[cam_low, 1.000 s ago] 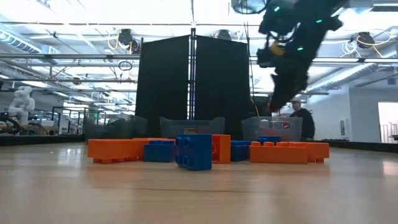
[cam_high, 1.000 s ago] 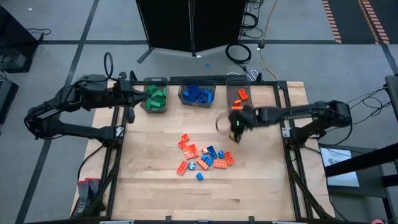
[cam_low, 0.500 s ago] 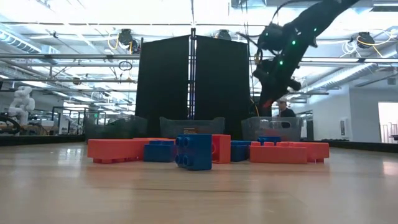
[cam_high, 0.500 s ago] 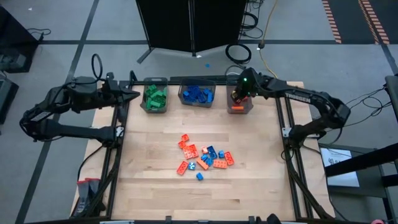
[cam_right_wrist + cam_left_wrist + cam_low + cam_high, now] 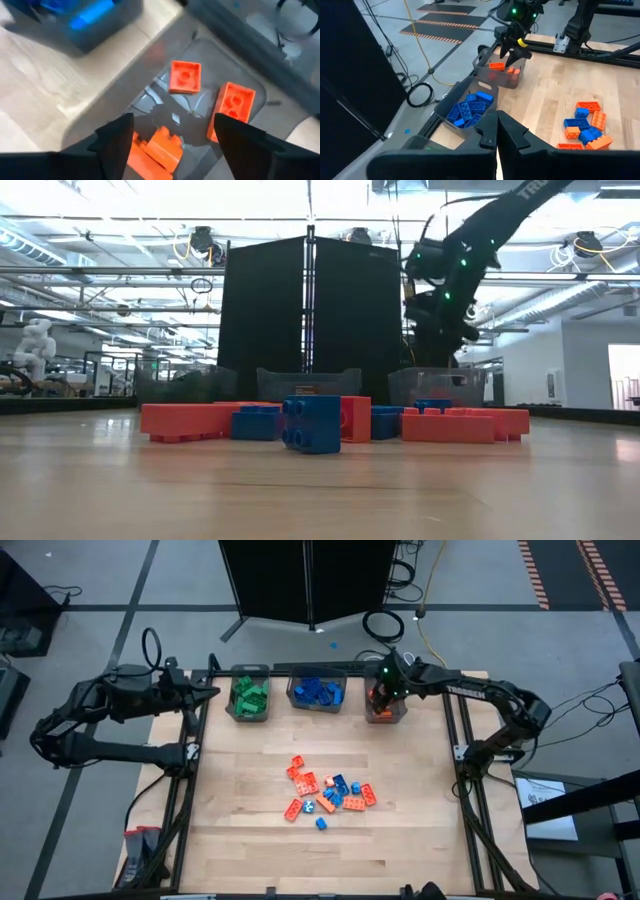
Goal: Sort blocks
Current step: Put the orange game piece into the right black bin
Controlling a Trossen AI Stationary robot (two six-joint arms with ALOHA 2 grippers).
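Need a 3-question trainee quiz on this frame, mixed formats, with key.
1. True or false: the right gripper hangs over the bin that holds orange-red blocks.
2. Which colour has no loose block in the pile at mid-table? A green, B blue, C orange-red.
3. Fill in: the middle bin holds ____ blocks.

Key: 1 true, its fingers stand apart with an orange-red block lying below them in the bin. 2 A, green blocks show only in the left-hand bin. 3 blue. The left gripper waits at the table's left edge, fingers together.
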